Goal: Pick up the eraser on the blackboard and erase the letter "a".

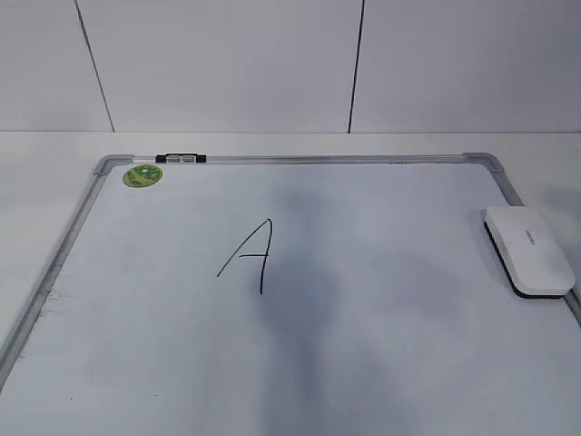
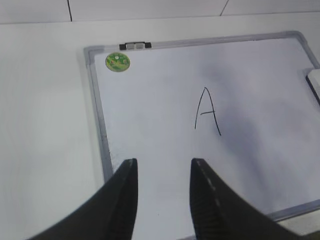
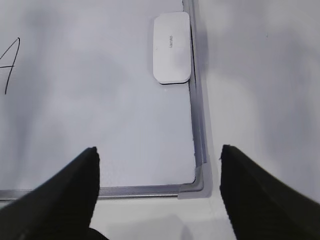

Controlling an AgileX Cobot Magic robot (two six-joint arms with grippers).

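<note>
The white eraser [image 1: 529,249] lies flat on the blackboard [image 1: 408,318] at its right edge; it also shows in the right wrist view [image 3: 171,47], and its edge shows in the left wrist view [image 2: 314,82]. A tall angular capital "A" [image 1: 250,257] is drawn at the board's middle. No small lowercase "a" shows in any view. My left gripper [image 2: 162,162] is open and empty above the board's near left part. My right gripper [image 3: 157,150] is wide open and empty above the board's near right corner, well short of the eraser. Neither gripper shows in the exterior view.
A green round sticker [image 1: 142,175] and a black-and-silver clip [image 1: 182,158] sit at the board's far left corner. The silver frame [image 3: 197,125] runs just right of the eraser. The white table [image 2: 45,125] surrounds the board, with a white wall behind.
</note>
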